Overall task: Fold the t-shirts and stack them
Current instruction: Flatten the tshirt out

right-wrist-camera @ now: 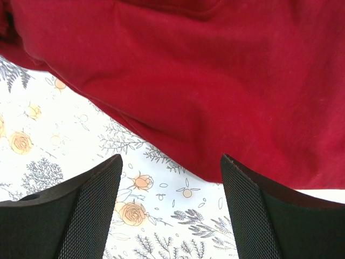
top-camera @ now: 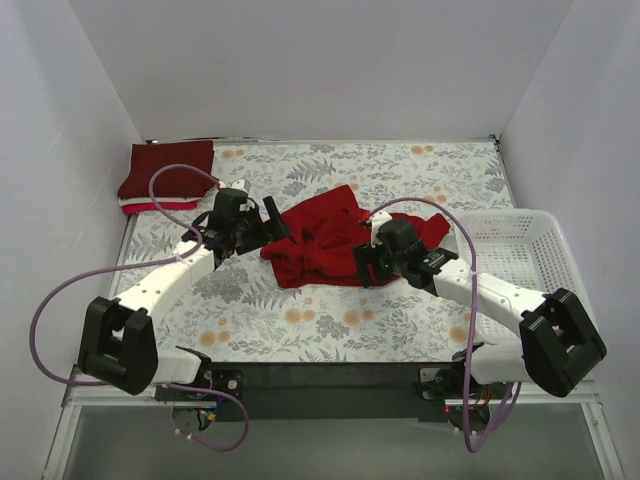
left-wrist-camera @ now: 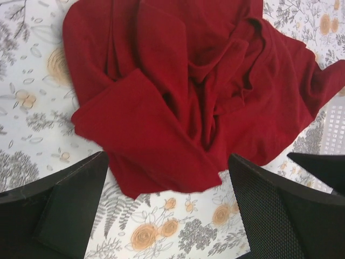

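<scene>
T-shirt [top-camera: 320, 245], red, crumpled; stack [top-camera: 165, 172] far-L

Bright, even light; soft shadows; wrist views slightly blurred

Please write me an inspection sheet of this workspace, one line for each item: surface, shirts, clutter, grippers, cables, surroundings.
Surface: floral tablecloth, lying flat; no spill seen.
Job's things: bright red t-shirt crumpled in the middle, not folded; folded dark maroon t-shirt in the far left corner, on top of thin white and pinkish-red layers.
Clutter: white lattice basket at the right edge; nothing seen inside.
Grippers: left gripper and right gripper both open, at the red shirt's edges, holding nothing.
Cables: purple cables, one loop per arm; the left loop crosses the maroon shirt in the top view.
Surroundings: plain white walls on three sides.
</scene>
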`<state>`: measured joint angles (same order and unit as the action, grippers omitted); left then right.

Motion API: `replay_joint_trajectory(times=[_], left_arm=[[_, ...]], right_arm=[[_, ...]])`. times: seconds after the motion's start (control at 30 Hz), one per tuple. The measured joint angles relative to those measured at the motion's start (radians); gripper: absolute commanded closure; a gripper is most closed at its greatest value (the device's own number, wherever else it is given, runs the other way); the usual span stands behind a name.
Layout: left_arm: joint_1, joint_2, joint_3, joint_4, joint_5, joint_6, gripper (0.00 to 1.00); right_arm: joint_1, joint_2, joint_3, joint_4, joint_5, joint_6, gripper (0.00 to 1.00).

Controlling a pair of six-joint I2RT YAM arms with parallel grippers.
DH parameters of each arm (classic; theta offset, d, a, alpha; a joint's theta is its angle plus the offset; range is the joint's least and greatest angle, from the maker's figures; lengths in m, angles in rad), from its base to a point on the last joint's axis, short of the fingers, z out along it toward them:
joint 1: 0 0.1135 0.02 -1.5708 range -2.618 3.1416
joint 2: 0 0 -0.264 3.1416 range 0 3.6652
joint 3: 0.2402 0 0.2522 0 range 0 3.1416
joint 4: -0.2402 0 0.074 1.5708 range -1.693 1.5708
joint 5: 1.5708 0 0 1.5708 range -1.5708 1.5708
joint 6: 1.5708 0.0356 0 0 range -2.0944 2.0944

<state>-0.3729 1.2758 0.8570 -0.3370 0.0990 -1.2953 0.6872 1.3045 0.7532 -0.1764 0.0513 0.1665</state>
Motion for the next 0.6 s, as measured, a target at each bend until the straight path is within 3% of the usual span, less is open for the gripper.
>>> replay_joint_trajectory(times=[0.17,0.3,0.4,0.43,0.53,0.6], left_arm=[[-0.028,0.154,0.112,-0.01,-0.004,0.002,0.08],[-0.08,0.237,0.157,-0.034,-0.034,0.005,0.19],[-0.121,0.267,0.156,-0.067,-0.083,0.003,0.4],[-0.132,0.269,0.151,-0.074,-0.102,0.004,0.6],[-0.143,0.248,0.105,-0.085,-0.168,-0.007,1.0],[-0.141,0.186,0.033,-0.093,-0.235,-0.032,1.0]], right_arm=[[0.0,0.001,-0.031,0.032,-0.014,0.002,0.2],[0.0,0.031,-0.031,0.082,-0.03,0.002,0.2],[0.0,0.069,-0.031,0.108,-0.049,0.002,0.2],[0.0,0.084,-0.031,0.114,-0.058,0.002,0.2],[0.0,0.126,-0.031,0.124,-0.08,0.002,0.21],[0.0,0.141,-0.031,0.125,-0.093,0.002,0.21]])
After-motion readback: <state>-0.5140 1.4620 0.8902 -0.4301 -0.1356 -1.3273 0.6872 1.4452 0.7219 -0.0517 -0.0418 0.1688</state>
